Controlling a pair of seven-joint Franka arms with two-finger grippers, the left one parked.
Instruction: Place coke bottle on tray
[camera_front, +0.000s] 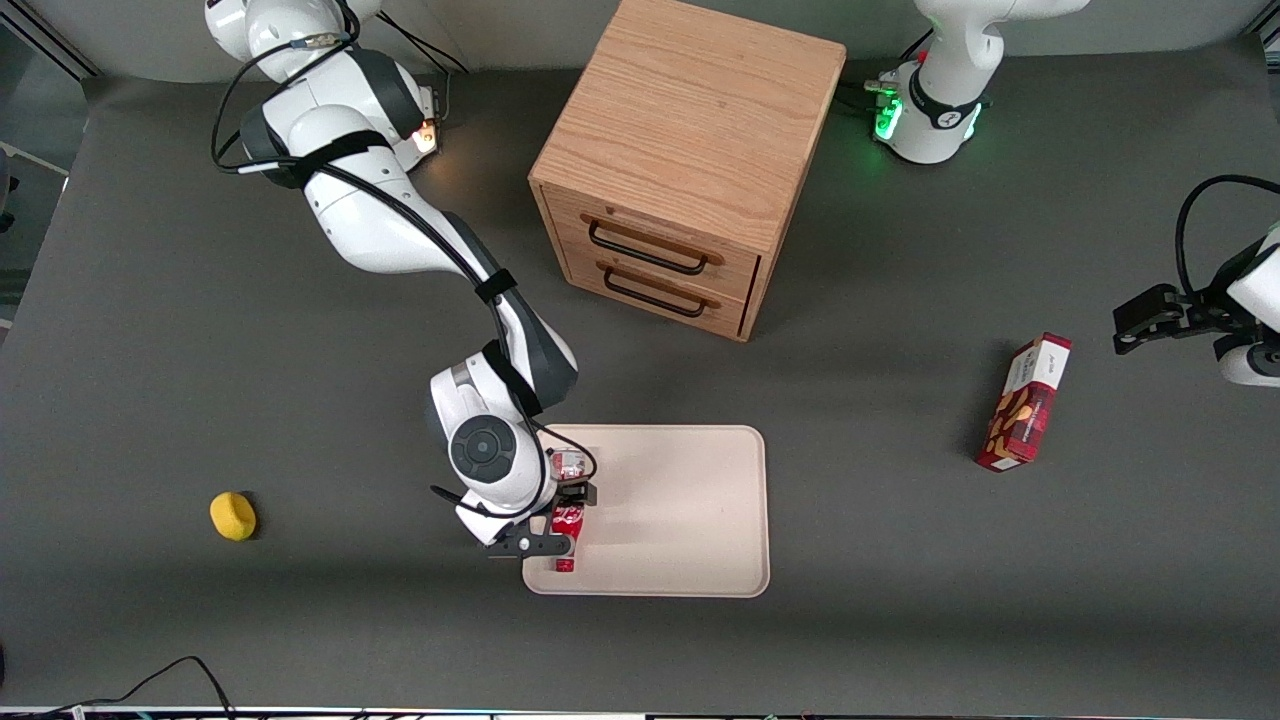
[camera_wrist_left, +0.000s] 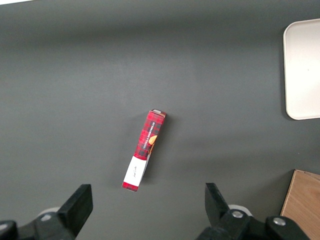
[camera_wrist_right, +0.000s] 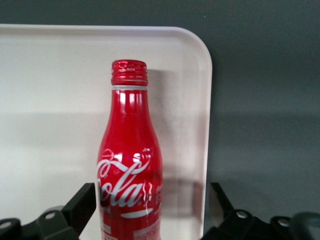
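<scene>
The red coke bottle (camera_front: 566, 524) lies flat on the cream tray (camera_front: 680, 510), close to the tray's edge toward the working arm's end. Its red cap points toward the front camera. In the right wrist view the coke bottle (camera_wrist_right: 130, 160) shows its white script, with the tray (camera_wrist_right: 50, 100) under it. My right gripper (camera_front: 557, 520) hangs over the bottle's body, open. One finger (camera_wrist_right: 85, 200) is close beside the bottle. The other finger (camera_wrist_right: 216, 200) stands well apart from it, outside the tray's rim. A corner of the tray (camera_wrist_left: 302, 70) also shows in the left wrist view.
A wooden two-drawer cabinet (camera_front: 690, 150) stands farther from the front camera than the tray. A red-and-white snack box (camera_front: 1025, 403) lies toward the parked arm's end, and the snack box (camera_wrist_left: 144, 150) shows in the left wrist view too. A small yellow object (camera_front: 233, 516) sits toward the working arm's end.
</scene>
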